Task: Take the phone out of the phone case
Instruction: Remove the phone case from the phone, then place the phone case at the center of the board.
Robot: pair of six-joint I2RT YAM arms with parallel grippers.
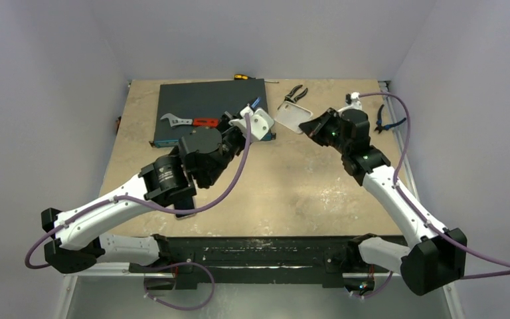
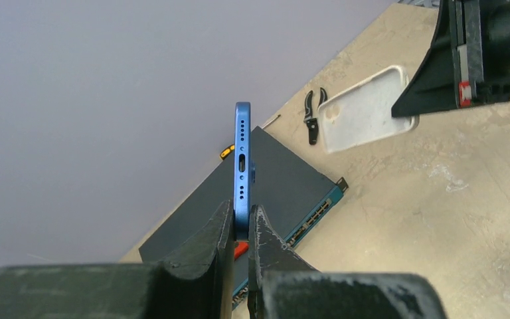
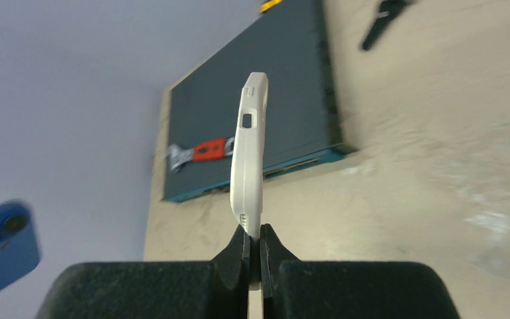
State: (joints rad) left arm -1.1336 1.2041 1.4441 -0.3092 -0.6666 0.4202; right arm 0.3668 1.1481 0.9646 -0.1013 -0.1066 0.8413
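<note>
**Inspector:** State of the left gripper (image 2: pixel 242 219)?

**Assistant:** Fingers drawn together on the phone (image 2: pixel 242 159), clamped across its two faces. The bottom edge, with port and speaker holes, faces the wrist camera. The blue body stands edge-on, raised off the table (image 1: pixel 272 199).

**Inspector:** The right gripper (image 3: pixel 254 242)?

**Assistant:** Pinched tight on the case (image 3: pixel 249 159), gripping one thin wall. The white case rises edge-on above the fingers, with a small cut-out showing near its top.

**Inspector:** Phone against case?

**Assistant:** Apart, and the phone is out of the case. In the top view the phone sits in line with the right end of the box (image 1: pixel 199 106). The case is to its right, with a strip of bare table showing between them.

**Inspector:** Edges?

**Assistant:** Walls close the table on the left, far and right sides. The box lies at the far left, slightly skewed to the table's edge. A wrench (image 1: pixel 184 121) rests on the box near its front edge. Pliers (image 1: pixel 295 93) lie just beyond the case. A screwdriver (image 1: pixel 242 76) sits at the far edge. A second tool (image 1: pixel 386 121) lies by the right edge, beside the right arm.

**Inspector:** Room to move?

**Assistant:** Bare tabletop shows from the box's front edge to the arm bases and between the forearms. Both grippers hang over the far half, near the tools and well apart from each other.
</note>
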